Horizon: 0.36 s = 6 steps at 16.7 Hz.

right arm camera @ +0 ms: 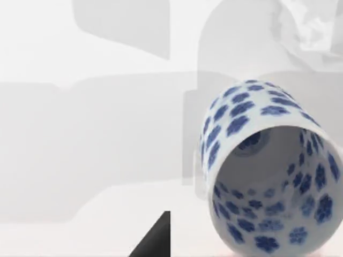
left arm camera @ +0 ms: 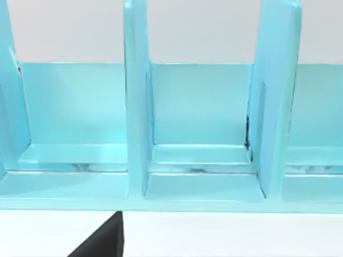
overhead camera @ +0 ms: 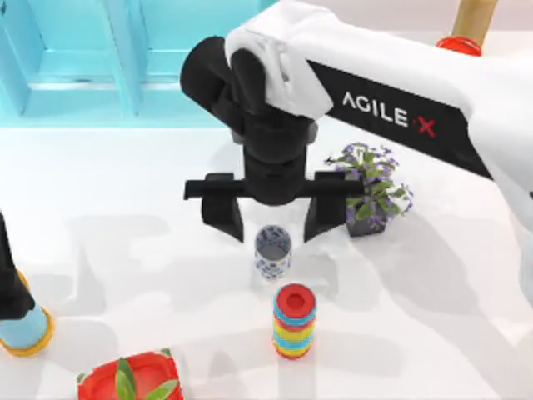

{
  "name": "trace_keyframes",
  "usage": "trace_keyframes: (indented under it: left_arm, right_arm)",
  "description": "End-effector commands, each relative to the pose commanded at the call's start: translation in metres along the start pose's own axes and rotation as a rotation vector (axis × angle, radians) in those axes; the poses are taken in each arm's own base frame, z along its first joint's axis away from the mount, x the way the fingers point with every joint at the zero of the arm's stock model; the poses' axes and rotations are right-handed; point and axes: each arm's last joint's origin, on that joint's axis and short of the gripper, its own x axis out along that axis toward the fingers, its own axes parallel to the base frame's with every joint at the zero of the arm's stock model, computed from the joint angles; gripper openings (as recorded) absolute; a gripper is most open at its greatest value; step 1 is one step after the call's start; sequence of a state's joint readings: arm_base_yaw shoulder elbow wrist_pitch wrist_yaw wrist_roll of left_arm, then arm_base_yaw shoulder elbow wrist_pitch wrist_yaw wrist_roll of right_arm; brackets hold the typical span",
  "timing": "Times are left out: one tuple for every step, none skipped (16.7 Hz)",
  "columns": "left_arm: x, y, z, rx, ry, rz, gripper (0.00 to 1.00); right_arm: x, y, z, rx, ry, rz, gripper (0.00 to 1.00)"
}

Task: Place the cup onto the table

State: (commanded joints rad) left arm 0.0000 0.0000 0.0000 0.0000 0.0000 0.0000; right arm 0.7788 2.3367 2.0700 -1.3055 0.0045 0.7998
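Cup (overhead camera: 273, 252) position: upright on the table (overhead camera: 125, 208), near the centre, open end up, free of all contact. The task's placement therefore appears complete.

Left side of the top view: the left arm sits parked at the table edge, beside an orange-and-blue can (overhead camera: 25, 329); whether its fingers are apart or closed cannot be determined. Its wrist camera faces the light-blue cabinet (left arm camera: 203, 134). A red pot with green leaves (overhead camera: 129, 379) stands at the near edge.

Centre: the right gripper (overhead camera: 273, 218) hangs directly above the cup with jaws spread wide, one finger to each side of it, holding nothing. The right wrist view shows the cup (right arm camera: 268, 176) from above, its blue pattern visible inside and out. The striped cylinder (overhead camera: 295, 321) stands just beside the cup on the near side.

Right: a small potted plant (overhead camera: 371, 190) sits near the gripper's outer finger.

Hazards, as a judgement: a withdrawal that is sideways rather than vertical could let a finger clip the rim and tip the cup into the striped cylinder; a swing to the right could strike the plant.
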Motion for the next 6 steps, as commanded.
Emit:
trace_keyframes:
  left_arm:
    - [0.0000,0.0000,0.0000,0.000,0.000,0.000,1.00]
    - [0.0000,0.0000,0.0000,0.000,0.000,0.000,1.00]
    - [0.0000,0.0000,0.0000,0.000,0.000,0.000,1.00]
    - [0.0000,0.0000,0.0000,0.000,0.000,0.000,1.00]
    - [0.0000,0.0000,0.0000,0.000,0.000,0.000,1.00]
    - [0.0000,0.0000,0.0000,0.000,0.000,0.000,1.00]
  right_arm:
    - [0.0000,0.0000,0.0000,0.000,0.000,0.000,1.00]
    - [0.0000,0.0000,0.0000,0.000,0.000,0.000,1.00]
    - [0.0000,0.0000,0.0000,0.000,0.000,0.000,1.00]
    - [0.0000,0.0000,0.0000,0.000,0.000,0.000,1.00]
    - [0.0000,0.0000,0.0000,0.000,0.000,0.000,1.00]
    - [0.0000,0.0000,0.0000,0.000,0.000,0.000,1.00]
